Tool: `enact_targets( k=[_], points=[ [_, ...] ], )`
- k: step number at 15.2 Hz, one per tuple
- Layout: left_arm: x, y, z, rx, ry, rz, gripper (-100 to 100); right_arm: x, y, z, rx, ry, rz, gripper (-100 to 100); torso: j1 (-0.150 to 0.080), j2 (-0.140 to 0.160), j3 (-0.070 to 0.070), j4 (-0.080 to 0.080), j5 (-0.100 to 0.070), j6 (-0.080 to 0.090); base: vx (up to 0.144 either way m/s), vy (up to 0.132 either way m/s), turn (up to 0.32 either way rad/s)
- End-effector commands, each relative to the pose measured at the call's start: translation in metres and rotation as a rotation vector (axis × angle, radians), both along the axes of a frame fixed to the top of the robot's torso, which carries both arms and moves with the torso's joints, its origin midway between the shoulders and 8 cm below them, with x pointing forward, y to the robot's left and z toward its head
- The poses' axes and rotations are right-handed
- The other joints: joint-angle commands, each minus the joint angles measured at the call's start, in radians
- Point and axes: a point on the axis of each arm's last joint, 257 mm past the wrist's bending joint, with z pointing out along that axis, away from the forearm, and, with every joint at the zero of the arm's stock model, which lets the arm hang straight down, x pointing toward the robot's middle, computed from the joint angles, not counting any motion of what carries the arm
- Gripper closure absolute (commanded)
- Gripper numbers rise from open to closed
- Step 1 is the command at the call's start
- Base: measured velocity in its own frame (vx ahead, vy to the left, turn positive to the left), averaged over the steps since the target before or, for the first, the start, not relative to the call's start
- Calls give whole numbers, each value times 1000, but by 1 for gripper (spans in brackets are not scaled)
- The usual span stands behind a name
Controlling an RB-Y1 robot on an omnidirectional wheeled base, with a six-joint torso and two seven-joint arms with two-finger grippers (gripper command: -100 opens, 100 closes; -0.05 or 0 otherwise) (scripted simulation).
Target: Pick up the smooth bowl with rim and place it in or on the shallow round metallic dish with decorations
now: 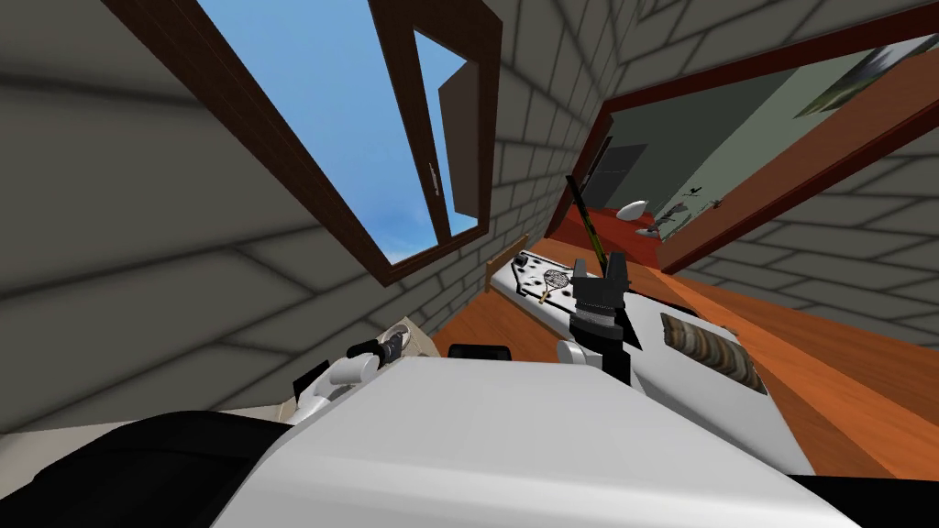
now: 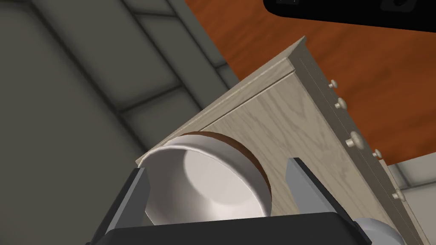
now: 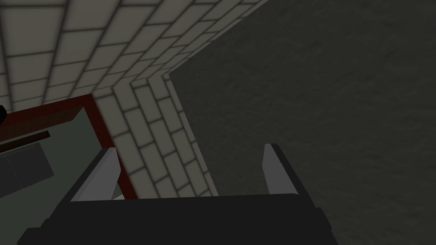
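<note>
A smooth white bowl (image 2: 208, 187) with a turned rim rests on the top of a pale wooden dresser (image 2: 281, 123), close to a grey brick wall. A brown round edge (image 2: 252, 158) shows under the bowl's far side; I cannot tell what it is. My left gripper (image 2: 217, 166) is open, its fingers (image 2: 137, 193) standing on either side of the bowl, with a gap on one side. In the head view the left gripper (image 1: 390, 346) sits low at the dresser's top (image 1: 424, 341). My right gripper (image 1: 601, 270) is raised in front of me and open (image 3: 189, 146), holding nothing.
The dresser's front has round knobs (image 2: 354, 140) and faces an orange wooden floor (image 2: 374, 64). The brick wall with a window (image 1: 348, 137) runs along my left. A white bed (image 1: 706, 367) lies ahead on the right, and a doorway (image 1: 642, 174) opens beyond it.
</note>
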Motion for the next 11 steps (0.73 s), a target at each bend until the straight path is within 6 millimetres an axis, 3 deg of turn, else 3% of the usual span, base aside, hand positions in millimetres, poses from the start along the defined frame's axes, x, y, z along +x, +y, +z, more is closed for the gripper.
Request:
enact_targets(
  k=[1,3,4,8,9,10,11],
  points=[
    [-8,5,-7,-1,24,7,-100,0,0,0,0,0,0,0,0,0,0,0,0,0,44,44,-12],
    [-42,19,-20,0,116,36,-100,0,0,0,0,0,0,0,-1,1,1,0,0,0,56,41,-65],
    [-42,19,-20,0,116,36,-100,0,0,0,0,0,0,0,0,1,0,0,0,0,79,47,-62],
    [-93,38,-34,1,243,78,-100,0,0,0,0,0,0,0,0,-2,-1,0,0,0,92,58,-46],
    [-101,41,-35,1,260,85,-100,0,0,0,0,0,0,0,1,-2,-1,0,0,0,80,65,-25],
    [-90,37,-33,1,233,75,-100,0,0,0,0,0,0,0,1,-1,-1,0,0,0,46,37,-9],
    [-93,35,-42,2,236,83,-100,0,0,0,0,0,0,0,-1,0,0,0,0,0,16,28,-32]
  ],
)
